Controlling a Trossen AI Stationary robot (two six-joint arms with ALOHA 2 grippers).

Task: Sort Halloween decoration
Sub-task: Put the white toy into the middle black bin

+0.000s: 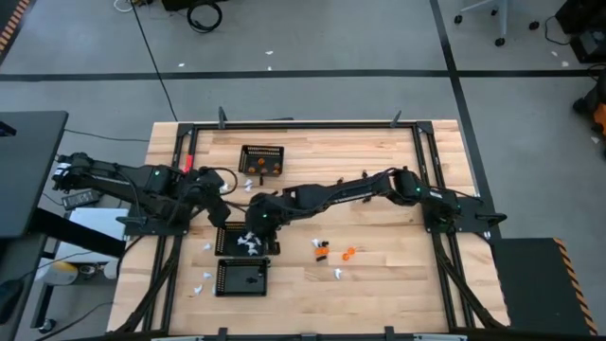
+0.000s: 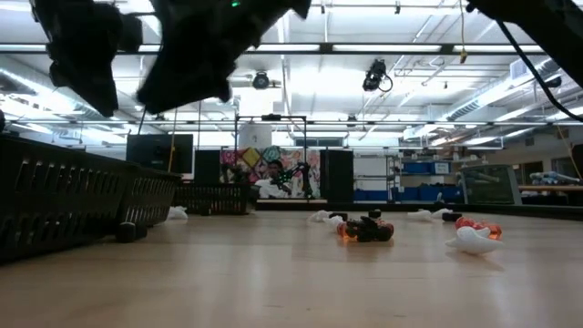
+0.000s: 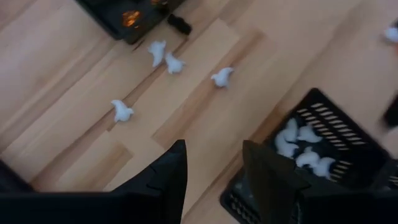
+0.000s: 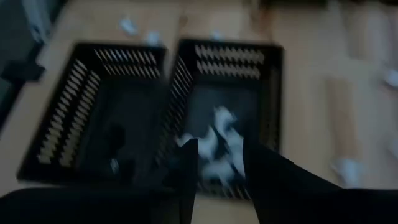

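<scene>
Three black mesh baskets stand in a row at the table's left: the far one [image 1: 262, 159] holds orange pieces, the middle one [image 1: 248, 242] white pieces [image 4: 221, 140], the near one [image 1: 241, 278] a black piece. My right gripper [image 4: 219, 165] hovers open above the middle basket, with nothing between its fingers. My left gripper [image 3: 211, 168] hangs open over bare wood to the left of the baskets. Loose white pieces [image 3: 168, 59] lie on the table near the far basket. An orange and black cluster [image 1: 322, 248], an orange piece [image 1: 349, 253] and a white piece [image 1: 338, 274] lie right of the baskets.
More white pieces lie at the near left [image 1: 201, 286] and beside the middle basket [image 1: 206, 246]. A black frame [image 1: 417, 142] runs round the tabletop. Bare wood stretches across the table's right end.
</scene>
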